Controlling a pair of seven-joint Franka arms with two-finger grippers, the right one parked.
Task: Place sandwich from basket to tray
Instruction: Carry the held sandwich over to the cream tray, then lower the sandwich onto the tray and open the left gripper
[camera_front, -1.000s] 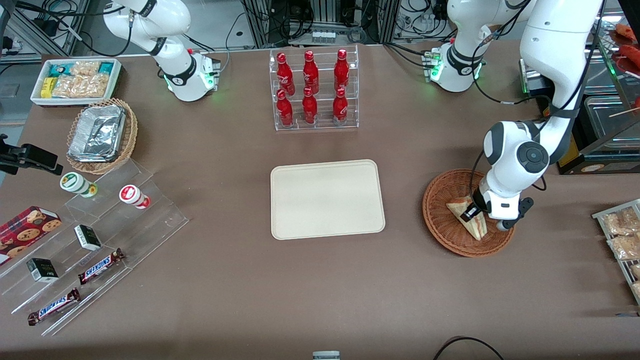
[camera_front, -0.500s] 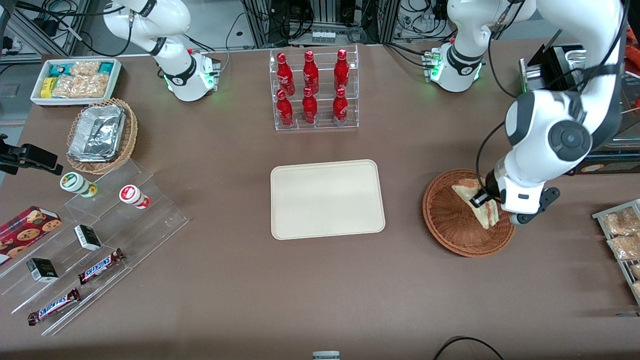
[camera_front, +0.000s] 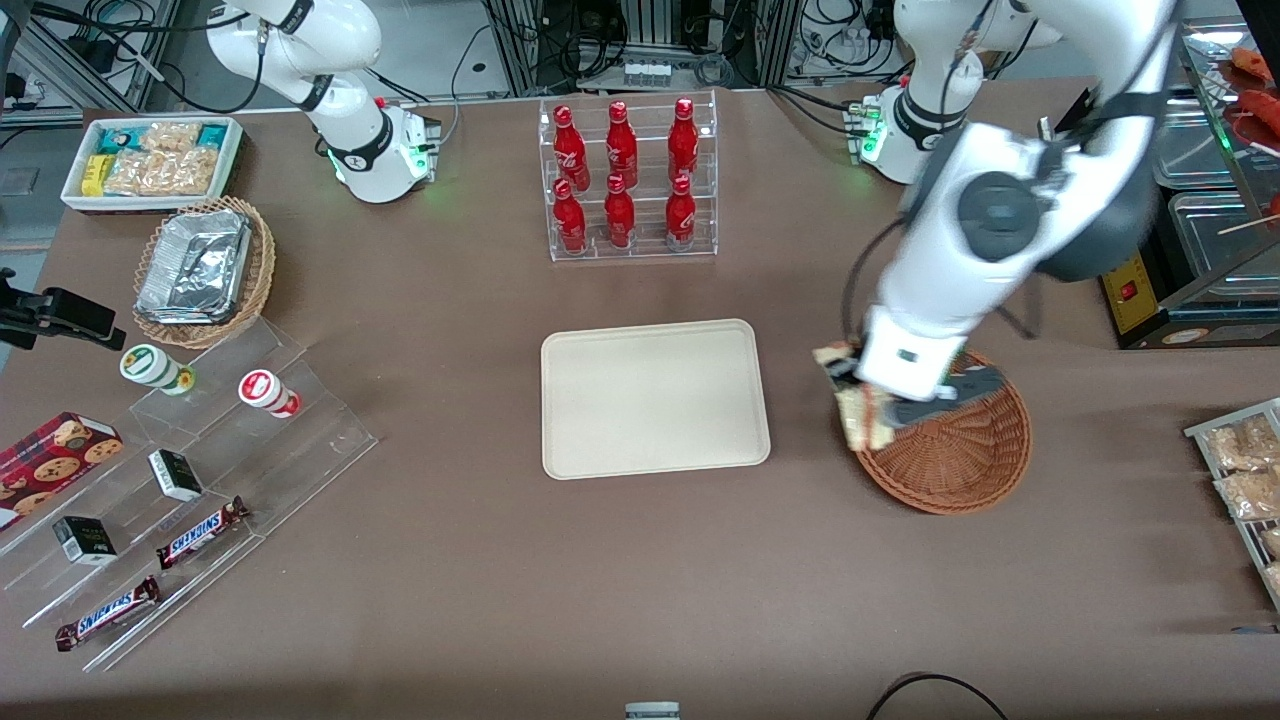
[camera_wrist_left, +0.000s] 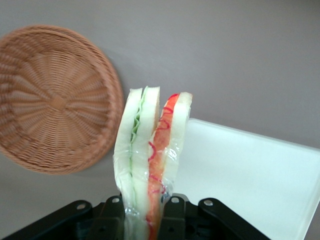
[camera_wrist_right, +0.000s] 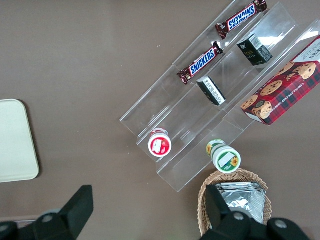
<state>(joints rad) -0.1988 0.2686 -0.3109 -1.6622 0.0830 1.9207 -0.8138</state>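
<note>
My left gripper is shut on the sandwich, a wrapped wedge of pale bread with green and red-orange filling, and holds it in the air over the basket's rim on the side nearest the tray. In the left wrist view the sandwich stands clamped between the black fingers. The round reddish-brown wicker basket holds nothing that I can see; it also shows in the left wrist view. The cream-beige tray lies bare at mid-table and shows in the left wrist view.
A clear rack of red bottles stands farther from the front camera than the tray. A clear stepped stand with snack bars and cups, a lighter basket of foil trays and a white bin of snacks lie toward the parked arm's end.
My gripper has lifted the sandwich out of the basket and carried it sideways toward the tray, from over the basket's middle to over its rim. The basket now lies bare.
</note>
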